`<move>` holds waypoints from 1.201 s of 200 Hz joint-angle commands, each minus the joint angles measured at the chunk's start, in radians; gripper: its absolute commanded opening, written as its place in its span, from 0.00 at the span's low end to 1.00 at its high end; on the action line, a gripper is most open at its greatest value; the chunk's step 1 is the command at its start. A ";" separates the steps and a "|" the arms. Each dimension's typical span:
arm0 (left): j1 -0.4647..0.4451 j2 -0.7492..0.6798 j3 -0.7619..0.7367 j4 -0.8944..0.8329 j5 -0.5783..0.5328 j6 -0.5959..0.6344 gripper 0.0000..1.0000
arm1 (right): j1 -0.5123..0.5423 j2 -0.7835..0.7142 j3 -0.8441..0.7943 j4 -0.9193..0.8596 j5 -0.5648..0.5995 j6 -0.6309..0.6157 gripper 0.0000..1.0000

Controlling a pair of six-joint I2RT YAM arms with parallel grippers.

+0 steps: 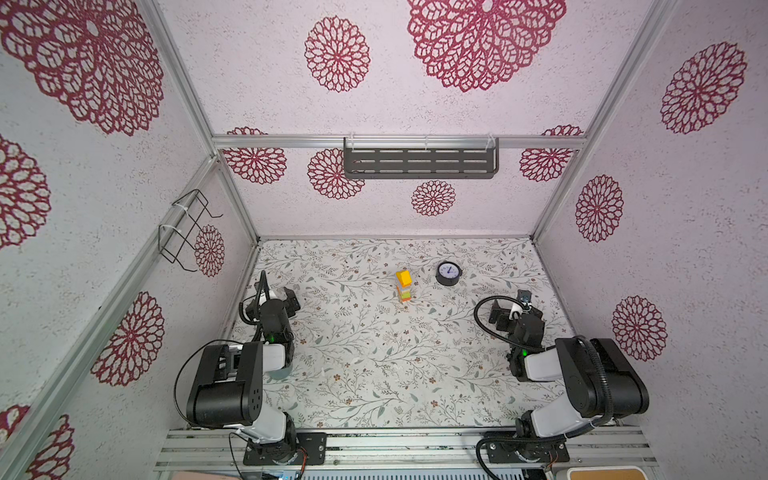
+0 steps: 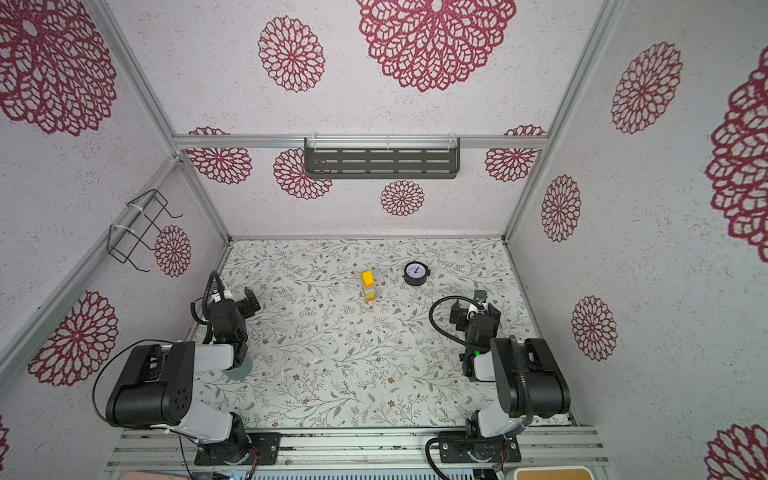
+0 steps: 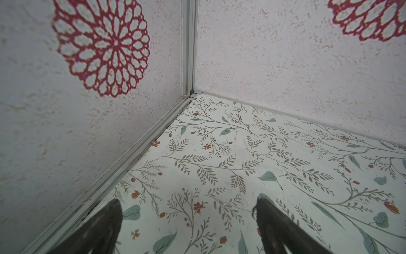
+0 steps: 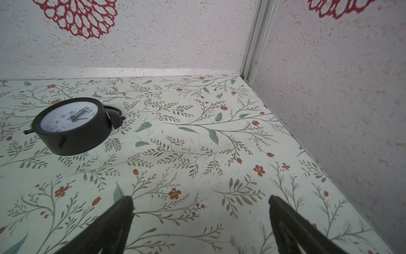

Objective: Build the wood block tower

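Note:
The tower (image 1: 404, 286) (image 2: 368, 286) stands upright on the far middle of the floral table in both top views. It is a narrow single column of wood blocks with a yellow piece (image 1: 403, 277) on top and green and orange layers below. My left gripper (image 1: 292, 298) (image 3: 189, 201) hangs open by the left wall, well left of the tower, with nothing between its fingers. My right gripper (image 1: 514, 308) (image 4: 200, 198) is open too, right of the tower and empty. Neither wrist view shows the tower.
A round black clock (image 1: 449, 273) (image 4: 72, 125) lies face up just right of the tower. A dark slotted shelf (image 1: 420, 160) hangs on the back wall and a wire rack (image 1: 187, 230) on the left wall. Walls close in three sides of the table (image 1: 374, 357).

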 commanded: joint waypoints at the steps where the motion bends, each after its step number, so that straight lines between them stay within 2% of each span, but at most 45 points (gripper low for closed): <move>1: 0.001 0.006 -0.011 0.027 0.010 0.013 0.97 | 0.001 -0.020 -0.001 0.031 -0.007 0.018 0.99; 70: 0.001 0.006 -0.013 0.031 0.012 0.014 0.97 | 0.001 -0.020 0.000 0.030 -0.005 0.018 0.99; 97: 0.000 0.006 -0.010 0.024 0.059 0.032 0.97 | 0.001 -0.020 0.000 0.030 -0.007 0.018 0.99; 240: 0.001 0.006 -0.008 0.020 0.061 0.031 0.97 | 0.001 -0.020 -0.001 0.030 -0.006 0.017 0.99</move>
